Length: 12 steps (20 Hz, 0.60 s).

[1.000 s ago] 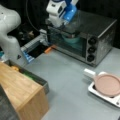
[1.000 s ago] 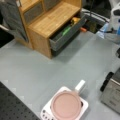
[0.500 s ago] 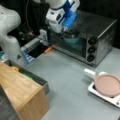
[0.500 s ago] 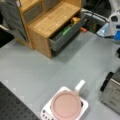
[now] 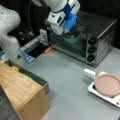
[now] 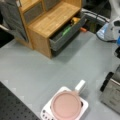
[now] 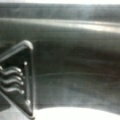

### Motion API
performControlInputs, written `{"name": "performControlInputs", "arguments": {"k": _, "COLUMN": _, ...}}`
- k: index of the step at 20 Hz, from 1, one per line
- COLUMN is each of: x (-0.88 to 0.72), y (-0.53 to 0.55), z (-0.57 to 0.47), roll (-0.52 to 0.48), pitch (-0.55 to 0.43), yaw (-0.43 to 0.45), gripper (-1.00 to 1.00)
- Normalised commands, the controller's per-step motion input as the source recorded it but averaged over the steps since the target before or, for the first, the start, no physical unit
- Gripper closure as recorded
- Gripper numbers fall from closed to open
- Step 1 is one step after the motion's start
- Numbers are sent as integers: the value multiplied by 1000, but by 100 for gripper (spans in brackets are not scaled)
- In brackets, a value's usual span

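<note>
Your white and blue tool (image 5: 70, 29) sits right at the top of the closed glass door of the dark metal toaster oven (image 5: 96, 37), just above a teal bowl (image 5: 72, 39) on the rack inside, and honestly you cannot tell if it's released or clenched. Over on the grey bench (image 5: 67, 77), a pink round pan (image 5: 108, 84) rests on a white hotplate (image 5: 105, 96), well apart from the wooden drawer cabinet (image 6: 50, 22).
</note>
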Motion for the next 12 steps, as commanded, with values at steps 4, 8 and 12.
{"name": "performControlInputs", "arguments": {"k": 4, "x": -293, "y": -372, "z": -347, "roll": 290, "pitch": -162, "yaw": 3, "gripper": -100}}
{"name": "performControlInputs", "arguments": {"k": 8, "x": -282, "y": -473, "z": -354, "roll": 329, "pitch": -131, "yaw": -1, "gripper": -100}}
{"name": "performControlInputs", "arguments": {"k": 12, "x": -231, "y": -499, "z": -371, "roll": 320, "pitch": -105, "yaw": 13, "gripper": -100}}
